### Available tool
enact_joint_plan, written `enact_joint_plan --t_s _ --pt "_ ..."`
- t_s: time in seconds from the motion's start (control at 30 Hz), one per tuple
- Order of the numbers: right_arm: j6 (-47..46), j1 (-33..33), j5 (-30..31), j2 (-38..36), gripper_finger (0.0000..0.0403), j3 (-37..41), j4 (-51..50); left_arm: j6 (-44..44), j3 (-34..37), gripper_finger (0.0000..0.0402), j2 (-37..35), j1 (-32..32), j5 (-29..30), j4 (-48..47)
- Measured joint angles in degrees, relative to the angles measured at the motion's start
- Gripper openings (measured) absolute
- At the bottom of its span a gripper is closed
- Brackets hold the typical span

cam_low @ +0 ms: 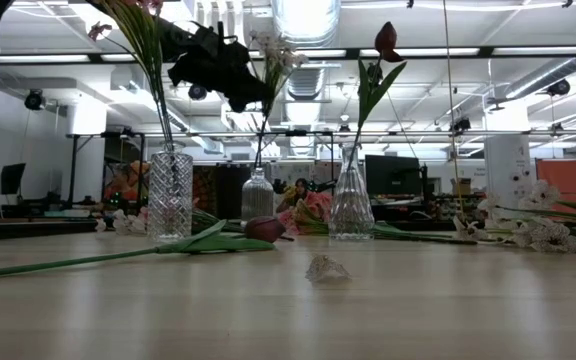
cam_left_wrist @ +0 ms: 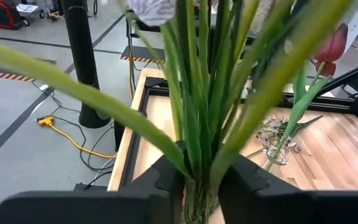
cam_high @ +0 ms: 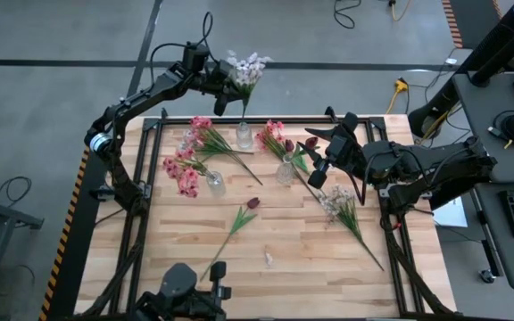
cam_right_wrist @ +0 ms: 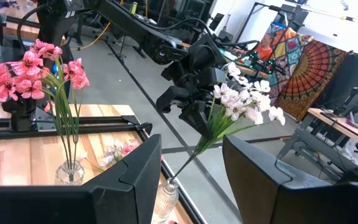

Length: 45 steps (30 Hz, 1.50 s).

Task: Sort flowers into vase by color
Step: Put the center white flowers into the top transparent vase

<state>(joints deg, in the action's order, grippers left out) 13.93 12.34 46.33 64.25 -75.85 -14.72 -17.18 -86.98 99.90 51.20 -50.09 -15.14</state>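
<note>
White flowers (cam_high: 246, 67), upper centre of the high view, stand with their stem in the middle vase (cam_high: 244, 135); the left gripper (cam_high: 224, 85) is clamped on the stems, a grip that only the left wrist view shows closely. Right gripper (cam_high: 315, 169), centre right, holds nothing, fingers apart.

Table (cam_high: 328, 276): three vases in a triangle, only the centre one near 12 o'clock edge. Centre vase (cam_high: 244, 136) holds a stem, left pincer (cam_high: 226, 86) above it at 12. Left vase (cam_high: 214, 185) at 9–10, right vase (cam_high: 285, 171) at 1. Loose tulip (cam_high: 239, 223) at centre; loose sprig (cam_high: 346, 214) at 3, below right pincer (cam_high: 319, 174).
</note>
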Motion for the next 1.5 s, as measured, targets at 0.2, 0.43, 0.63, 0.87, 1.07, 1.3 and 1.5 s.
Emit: enact_joint_plan --t_s 0.2,0.43,0.63,0.87,1.07,1.3,1.5 --pt "0.0 0.0 0.0 0.0 0.0164 0.0 0.0 1.38 0.0 0.0135 0.0 0.0 0.02 -0.06" --pt "-0.04 0.02 0.0 0.0 0.0164 0.0 -0.02 1.88 -2.16 0.0189 -0.2 0.02 0.02 -3.6" --pt "-0.43 0.02 -0.01 0.0 0.0164 0.01 -0.02 -0.77 -7.69 0.0214 -0.25 0.07 0.37 -14.76" --pt "-0.43 0.02 -0.04 0.0 0.0164 0.0 -0.04 -3.29 -13.27 0.0229 -0.28 0.07 4.47 -27.48" --pt "-0.44 0.02 -0.26 0.0 0.0164 0.02 -0.02 -3.15 -14.6 0.0244 -0.28 0.07 4.74 -31.41" --pt "-0.44 0.02 -0.25 0.0 0.0164 0.01 -0.02 -3.05 -14.62 0.0278 -0.28 -0.26 9.13 -32.8" --pt "-0.44 0.02 -0.24 -0.04 0.0164 0.02 -0.02 -3.6 -19.49 0.0288 -0.28 0.2 14.99 -40.16"
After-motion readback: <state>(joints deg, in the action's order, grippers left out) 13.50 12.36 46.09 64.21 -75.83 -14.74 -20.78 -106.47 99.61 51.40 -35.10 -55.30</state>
